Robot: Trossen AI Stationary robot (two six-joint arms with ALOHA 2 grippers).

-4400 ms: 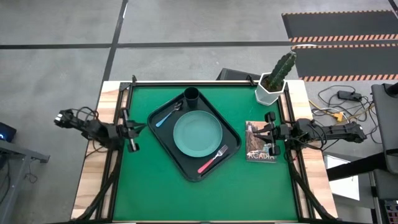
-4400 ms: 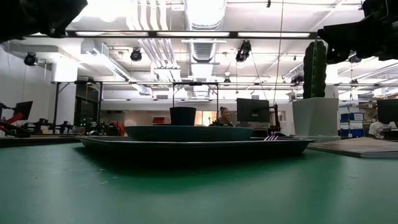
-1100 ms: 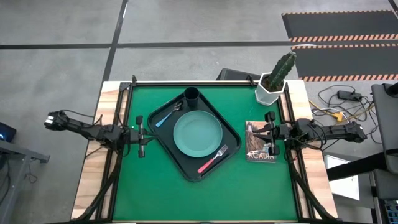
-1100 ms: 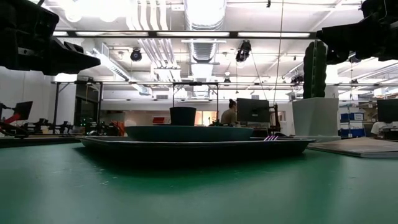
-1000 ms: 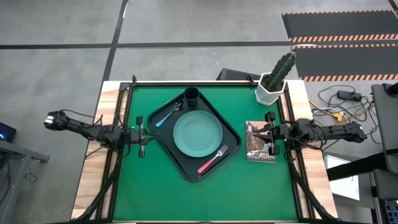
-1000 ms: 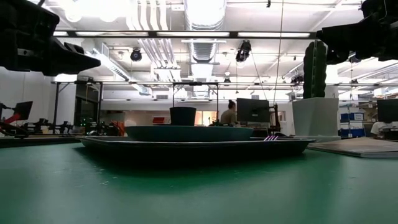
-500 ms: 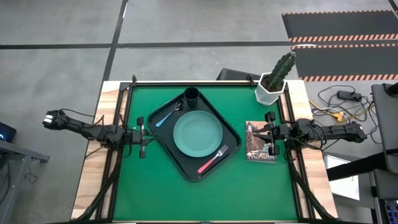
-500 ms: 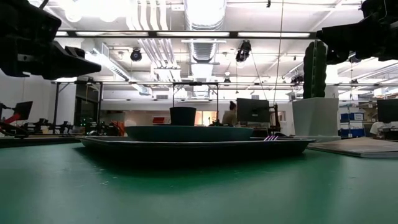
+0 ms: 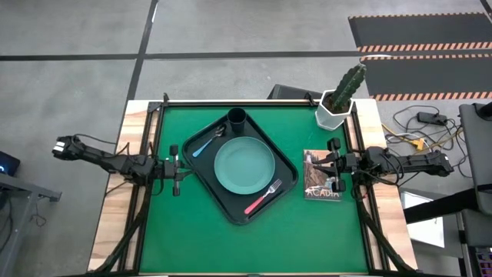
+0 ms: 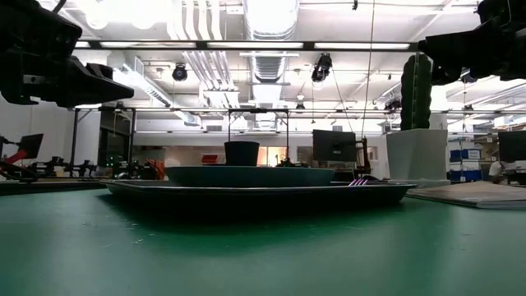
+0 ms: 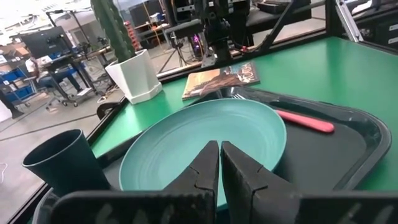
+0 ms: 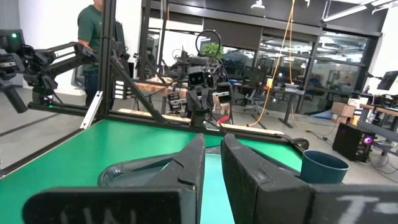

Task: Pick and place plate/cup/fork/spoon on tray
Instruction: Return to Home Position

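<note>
The dark tray [image 9: 206, 181] lies slantwise on the green table. On it lie the teal plate [image 9: 244, 165], the dark cup [image 9: 237, 118] at its far corner, the blue-handled spoon [image 9: 206, 142] and the red-handled fork [image 9: 263, 198]. My left gripper [image 9: 175, 171] hovers shut and empty at the tray's left corner, pointing at the plate [image 11: 180, 143]. My right gripper [image 9: 332, 163] is shut and empty at the table's right side, above a picture book [image 9: 321, 185].
A white pot with a cactus [image 9: 335, 111] stands at the table's far right corner. The picture book lies right of the tray. Bare green mat shows along the near edge and at the left of the table [image 9: 200, 238]. The room beyond holds desks and monitors.
</note>
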